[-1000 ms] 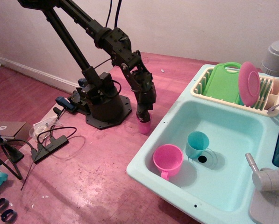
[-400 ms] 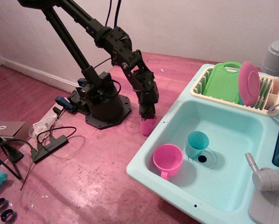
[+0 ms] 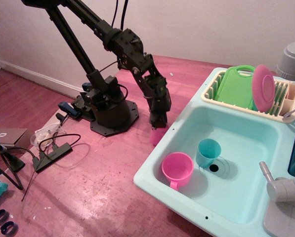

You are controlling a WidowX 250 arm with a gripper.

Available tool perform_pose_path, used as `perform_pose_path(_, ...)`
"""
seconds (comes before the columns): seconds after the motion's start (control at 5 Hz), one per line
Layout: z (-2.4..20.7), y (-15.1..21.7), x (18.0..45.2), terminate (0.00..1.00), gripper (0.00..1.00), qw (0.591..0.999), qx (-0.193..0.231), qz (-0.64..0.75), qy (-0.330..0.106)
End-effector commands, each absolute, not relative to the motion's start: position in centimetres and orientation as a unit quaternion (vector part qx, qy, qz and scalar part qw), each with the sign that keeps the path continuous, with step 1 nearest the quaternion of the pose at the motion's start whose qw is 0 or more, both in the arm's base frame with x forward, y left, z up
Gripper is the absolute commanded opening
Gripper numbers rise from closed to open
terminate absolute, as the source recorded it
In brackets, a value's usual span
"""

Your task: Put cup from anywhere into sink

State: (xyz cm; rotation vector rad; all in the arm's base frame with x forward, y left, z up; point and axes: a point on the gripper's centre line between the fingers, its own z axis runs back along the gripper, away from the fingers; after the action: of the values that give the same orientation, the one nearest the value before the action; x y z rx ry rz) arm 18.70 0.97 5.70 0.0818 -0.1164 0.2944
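The small pink cup (image 3: 158,136) hangs tilted from my gripper (image 3: 158,126), just left of the sink's near-left rim and a little above the red floor. The gripper is shut on the cup's rim, and its fingers hide the top of the cup. The light teal sink (image 3: 251,197) fills the right side. Its dark drain hole (image 3: 214,168) lies near the middle of the basin.
A larger pink mug with a handle (image 3: 177,169) and a teal cup (image 3: 208,152) stand inside the sink. A cream dish rack (image 3: 285,114) with a green board and a pink plate sits at the sink's back. A grey faucet (image 3: 280,186) is at the right. The arm's black base (image 3: 110,116) and cables lie to the left.
My gripper has lifted the pink cup off the floor and carried it right, toward the sink's left rim. The cup is now tilted.
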Motion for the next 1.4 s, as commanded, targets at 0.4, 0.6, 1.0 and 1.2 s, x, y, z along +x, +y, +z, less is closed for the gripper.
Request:
perform_pose_path(0.4, 16.7, 6.1, 27.3, 0.0, 0.0, 0.973, 0.085, 0.106, -0.185)
perform_pose_path(0.6, 17.0, 7.2, 31.9, 0.0, 0.0, 0.97, 0.073, 0.075, -0.219)
perform_pose_path(1.0, 17.5, 8.5, 35.8, 0.0, 0.0, 0.968, 0.056, 0.043, -0.242)
perform_pose_path(1.2, 18.0, 8.6, 37.3, 0.0, 0.0, 0.97, 0.054, 0.022, -0.235)
